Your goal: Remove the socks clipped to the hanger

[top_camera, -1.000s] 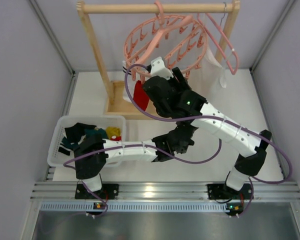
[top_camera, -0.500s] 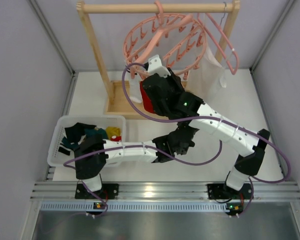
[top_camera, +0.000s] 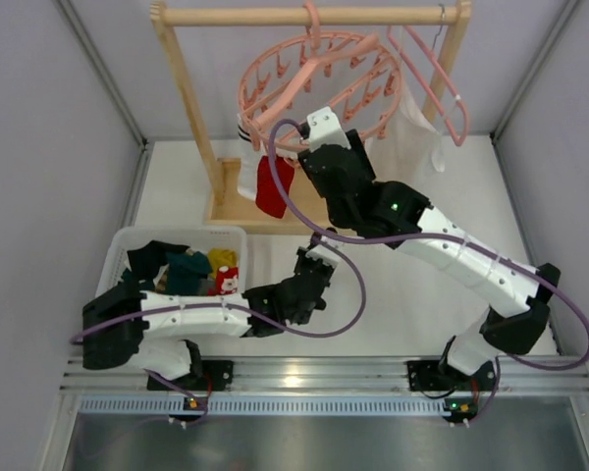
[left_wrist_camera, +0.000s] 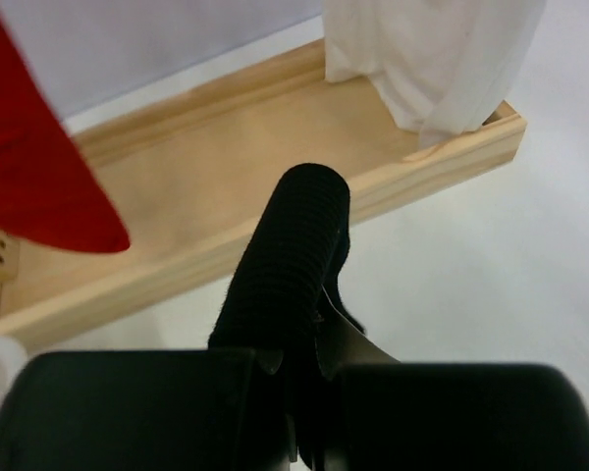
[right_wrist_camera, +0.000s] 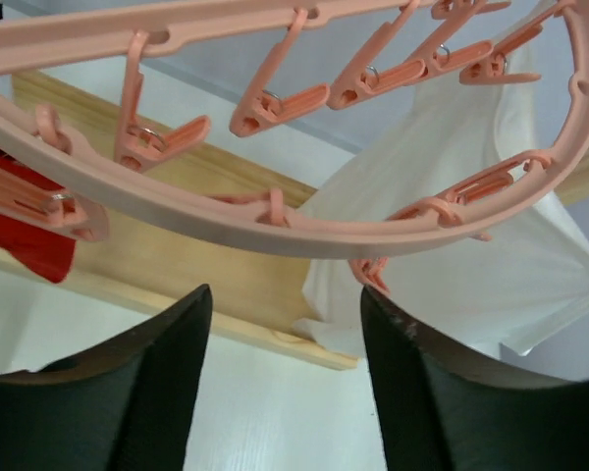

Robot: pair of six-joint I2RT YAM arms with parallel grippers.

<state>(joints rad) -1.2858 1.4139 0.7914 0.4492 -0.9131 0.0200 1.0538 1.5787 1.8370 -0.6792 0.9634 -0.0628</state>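
The salmon-pink hanger ring (top_camera: 319,83) hangs from the wooden rail. A red sock (top_camera: 273,186) and a white sock with black cuff stripes (top_camera: 247,162) stay clipped at its left side. My left gripper (top_camera: 312,267) is low over the table, shut on a black ribbed sock (left_wrist_camera: 290,255) that sticks out past the jaws (left_wrist_camera: 298,363). My right gripper (top_camera: 317,132) is open and empty just under the ring (right_wrist_camera: 275,211), its fingers (right_wrist_camera: 167,373) apart below the rim. The red sock shows at the left edge of that view (right_wrist_camera: 29,235) and of the left wrist view (left_wrist_camera: 39,177).
A white basket (top_camera: 118,245) at the front left holds black, teal, yellow and red-white socks. A large white cloth bag (top_camera: 412,137) and a plain pink hanger (top_camera: 442,88) hang at the right. The wooden rack base (left_wrist_camera: 226,157) lies under the ring.
My left arm has drawn back left and down with the black sock. My right gripper has stayed just under the ring near the red sock, which now hangs in plain view.
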